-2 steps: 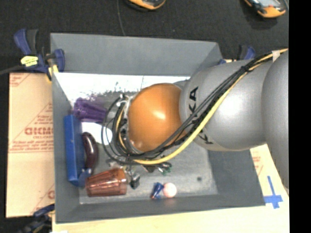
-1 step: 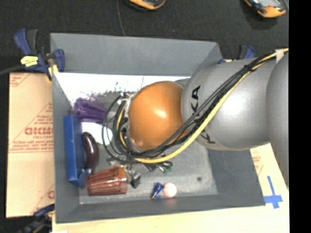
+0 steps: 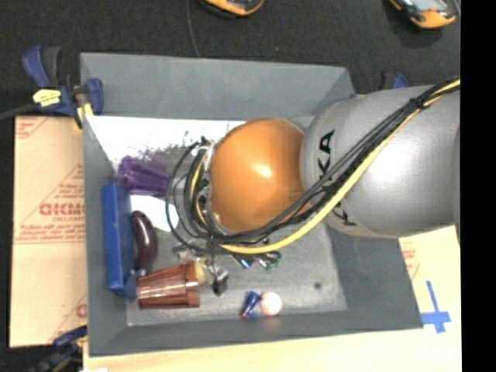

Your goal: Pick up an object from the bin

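Observation:
My gripper (image 3: 215, 278) reaches down in the front left part of the bin, mostly hidden under the arm's orange cover. Just left of it a reddish-brown ribbed cup (image 3: 167, 289) lies on its side, its mouth towards the gripper. A dark maroon oval thing (image 3: 143, 237) lies behind the cup. A long blue bar (image 3: 115, 239) runs along the left wall. To the right of the gripper sits a small pink ball (image 3: 271, 304) with a blue piece (image 3: 249, 306) against it.
A purple ribbed thing (image 3: 144, 173) lies at the back left beside white paper on the floor. Small green and blue bits (image 3: 263, 263) show under the cover's edge. The arm and its cables span the bin's middle and right.

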You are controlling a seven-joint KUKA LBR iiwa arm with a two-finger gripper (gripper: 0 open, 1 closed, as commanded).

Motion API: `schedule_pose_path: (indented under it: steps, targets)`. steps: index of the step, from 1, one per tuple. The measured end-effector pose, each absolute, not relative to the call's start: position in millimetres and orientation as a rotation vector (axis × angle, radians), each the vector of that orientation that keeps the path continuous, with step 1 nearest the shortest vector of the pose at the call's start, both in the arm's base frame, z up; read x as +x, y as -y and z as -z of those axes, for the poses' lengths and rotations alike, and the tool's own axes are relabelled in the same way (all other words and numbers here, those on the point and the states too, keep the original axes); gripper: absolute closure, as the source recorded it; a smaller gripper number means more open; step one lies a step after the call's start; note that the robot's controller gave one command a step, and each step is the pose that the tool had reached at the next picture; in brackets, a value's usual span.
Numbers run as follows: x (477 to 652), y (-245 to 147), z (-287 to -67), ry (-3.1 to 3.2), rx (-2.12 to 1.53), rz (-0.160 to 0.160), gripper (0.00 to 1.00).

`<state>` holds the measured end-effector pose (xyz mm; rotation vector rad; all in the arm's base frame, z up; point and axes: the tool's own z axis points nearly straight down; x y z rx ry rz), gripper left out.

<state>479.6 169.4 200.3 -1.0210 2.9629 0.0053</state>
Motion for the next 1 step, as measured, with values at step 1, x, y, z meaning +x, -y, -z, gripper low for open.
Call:
schedule_pose_path:
  steps: [1]
  targets:
    - [480.2,-169.2,-215.6,-2.964,-1.016,-0.005,1.00]
